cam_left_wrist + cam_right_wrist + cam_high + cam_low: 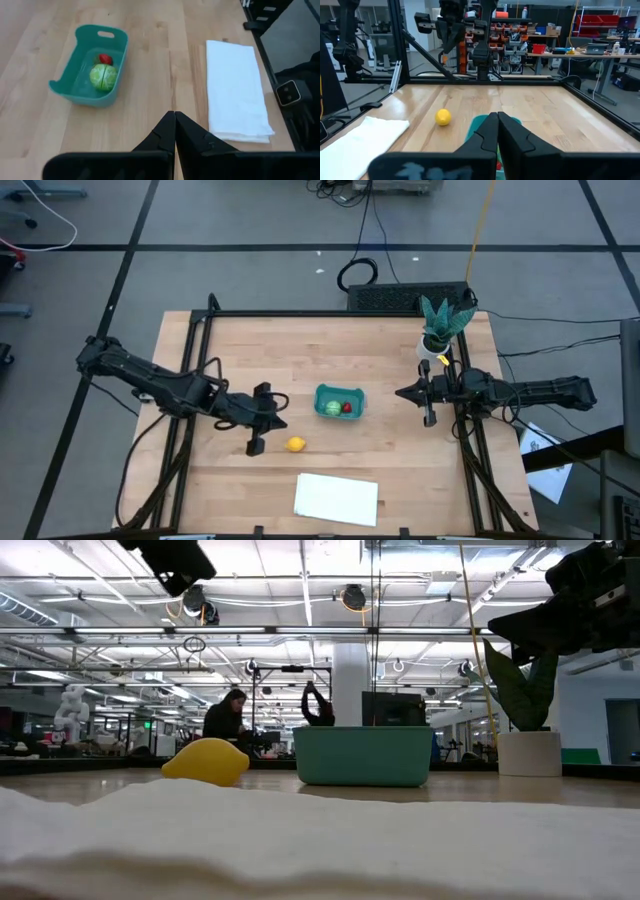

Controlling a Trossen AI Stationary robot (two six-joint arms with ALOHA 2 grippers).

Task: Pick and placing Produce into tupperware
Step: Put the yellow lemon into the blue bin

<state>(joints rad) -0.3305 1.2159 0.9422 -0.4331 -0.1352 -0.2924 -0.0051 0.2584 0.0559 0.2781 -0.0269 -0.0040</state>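
Left gripper (262, 418): held above the table left of the tub, fingers pressed together with nothing between them, as is seen in the left wrist view; the lemon lies near it on the table, slightly toward the near edge.
Right gripper (428, 392): held right of the tub, beside the potted plant (441, 326); fingers closed and empty in the right wrist view.
Lemon (295, 444): the one piece not yet placed; it rests on bare wood between the tub and the white sheet (337, 498), apart from both.
Lemon handling: judged light, hard and smooth, with a rounded body and tapered ends, so rolling or squirting out of a pinch is likely; a hold across the widest middle, with fingers lowered on either side, is advised.
Tupperware (340, 402): stands mid-table, open side up; the green ball (330, 408) and the red strawberry (347, 407) are already inside, side by side.
Tub handling: judged thin and light, easily nudged if its rim is struck; free floor is left beside the two pieces for a drop from just above.
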